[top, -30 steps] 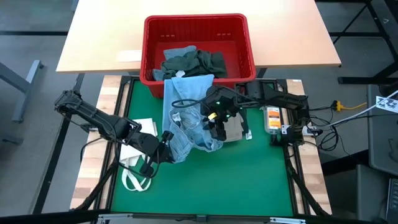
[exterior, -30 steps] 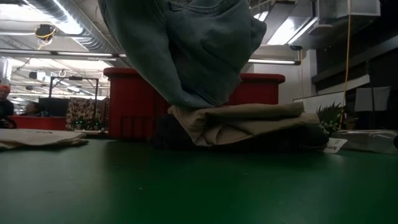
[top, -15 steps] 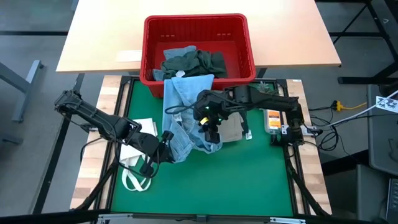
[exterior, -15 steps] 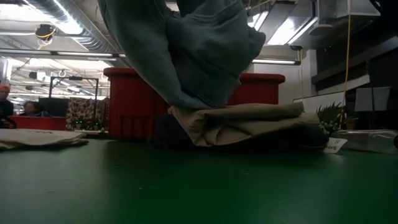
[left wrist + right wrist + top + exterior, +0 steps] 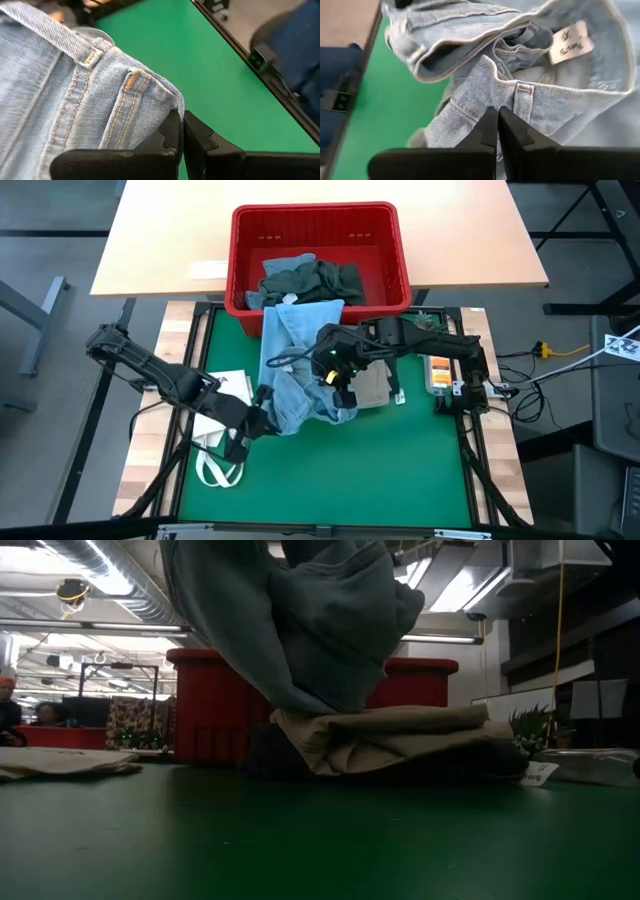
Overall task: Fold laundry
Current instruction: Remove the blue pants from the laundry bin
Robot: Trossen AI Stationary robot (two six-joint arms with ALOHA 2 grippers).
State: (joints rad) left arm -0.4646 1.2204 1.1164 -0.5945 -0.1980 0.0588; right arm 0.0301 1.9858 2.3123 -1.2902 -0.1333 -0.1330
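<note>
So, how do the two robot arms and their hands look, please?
Both arms are dark, nearly black, built of slim jointed segments with black cables running along them. The left hand and the right hand each end in two flat, black, angular fingers with stepped inner edges. The right arm carries small green and yellow lights near its wrist.

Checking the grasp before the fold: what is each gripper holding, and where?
Both hold the light blue denim jeans by the waistband: left gripper and right gripper, jaws shut on its edge.
</note>
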